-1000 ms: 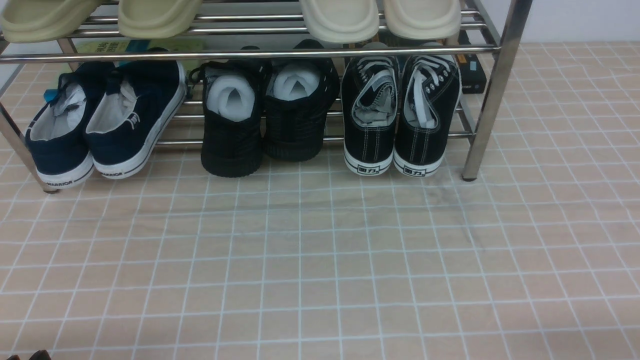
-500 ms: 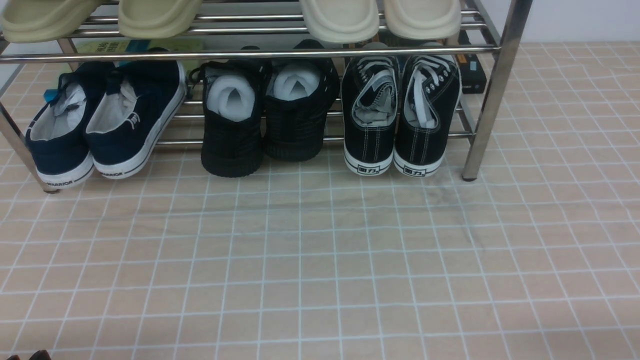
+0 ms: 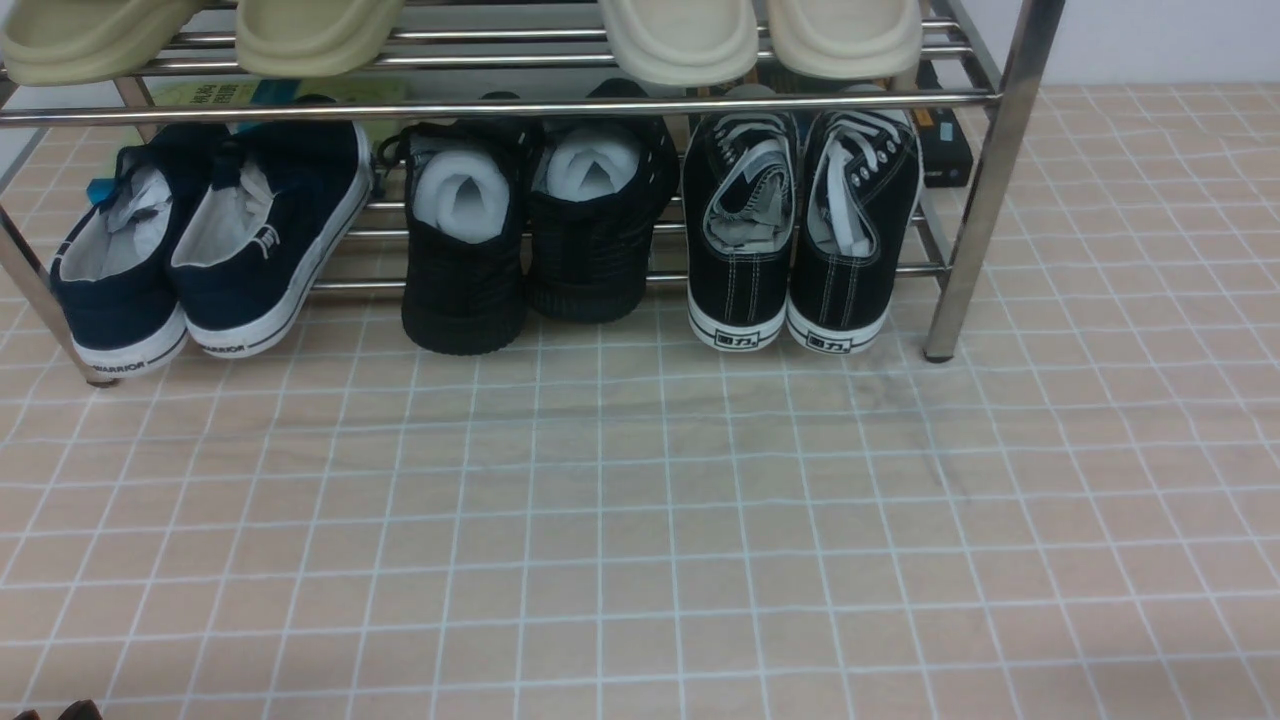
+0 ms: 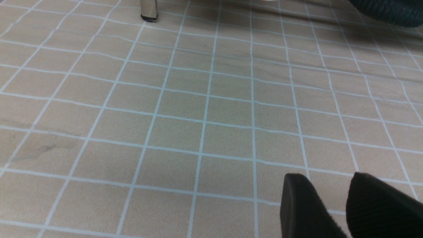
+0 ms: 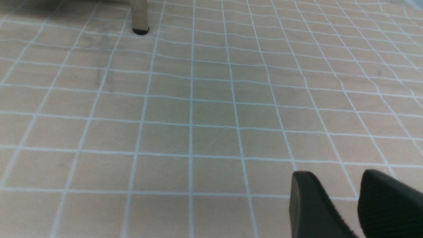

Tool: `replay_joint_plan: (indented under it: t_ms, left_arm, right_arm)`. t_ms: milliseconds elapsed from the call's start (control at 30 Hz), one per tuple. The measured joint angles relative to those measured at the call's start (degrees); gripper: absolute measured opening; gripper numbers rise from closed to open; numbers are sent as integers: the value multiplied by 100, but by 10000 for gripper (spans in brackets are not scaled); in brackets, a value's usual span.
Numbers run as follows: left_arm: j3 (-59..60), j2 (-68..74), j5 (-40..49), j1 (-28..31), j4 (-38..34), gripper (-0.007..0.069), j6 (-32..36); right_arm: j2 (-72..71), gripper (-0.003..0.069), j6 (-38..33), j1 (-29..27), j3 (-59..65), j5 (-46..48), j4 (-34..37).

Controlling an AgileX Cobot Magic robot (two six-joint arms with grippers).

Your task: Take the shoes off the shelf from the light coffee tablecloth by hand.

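Shoes (image 3: 790, 240): black canvas pair with white laces, side by side and touching, on the lowest tier at the right end of the shelf; heels toward the robot and down at the cloth, toes tilted up toward the back.
Shelf (image 3: 985, 180): chrome tubes, upright leg just right of the pair, a horizontal bar crossing above the laces.
Light coffee tablecloth (image 3: 640, 500): tan with a white grid, spread under the shelf and across the whole foreground; faint dark smudges in front of the pair.
Neighbours: all-black shoes (image 3: 530, 230) stuffed with white foam just left of the pair; navy slip-ons (image 3: 200, 250) at the far left, leaning.
Upper tier: pale slippers (image 3: 680, 40) above the pair and its neighbours, olive slippers (image 3: 200, 30) further left.
Behind: black box (image 3: 945, 140) past the right shoe.
Right hand (image 5: 337, 181): low over bare cloth, well apart from the shoes, fingers parted with nothing between; a shelf foot far ahead.
Left hand (image 4: 330, 185): likewise over bare cloth, fingers parted a little, gripping nothing.
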Motion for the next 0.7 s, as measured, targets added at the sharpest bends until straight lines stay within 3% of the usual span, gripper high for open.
replay_joint_plan:
  t_ms: [200,333,567,700]
  left_arm:
    - [0,0,0,0,0,240,0]
    - [0,0,0,0,0,240,0]
    - [0,0,0,0,0,240,0]
    - [0,0,0,0,0,240,0]
  right_arm:
    - [0,240,1340,0,36,-1,2553]
    - [0,240,1600,0,56,5,3464]
    - [0,240,1584,0,56,-7,3902]
    - [0,226,854,0,-234,-61,3902]
